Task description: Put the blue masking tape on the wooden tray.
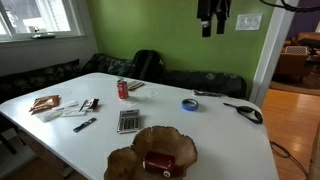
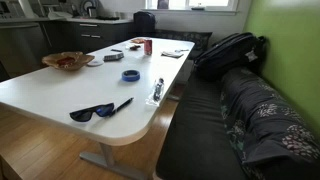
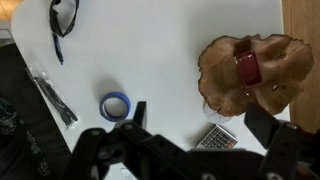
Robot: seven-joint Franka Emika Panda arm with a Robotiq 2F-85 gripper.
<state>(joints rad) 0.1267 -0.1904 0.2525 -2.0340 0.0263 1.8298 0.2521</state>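
The blue masking tape [image 1: 189, 103] lies flat on the white table, also in an exterior view [image 2: 131, 75] and in the wrist view [image 3: 115, 105]. The wooden tray [image 1: 160, 146] sits near the table's front edge, with a small red object in it; it also shows in an exterior view [image 2: 67, 61] and in the wrist view [image 3: 270, 60]. My gripper [image 1: 212, 22] hangs high above the table, open and empty. In the wrist view its fingers [image 3: 197, 112] stand wide apart, the tape just beside one finger and the tray beyond the other.
A grey calculator [image 1: 128, 121] lies next to the tray. A red soda can [image 1: 123, 89], papers and pens lie further along the table. Sunglasses [image 1: 243, 110] and a pen [image 2: 122, 104] lie near the rounded end. A bench with a black bag [image 2: 228, 50] runs alongside.
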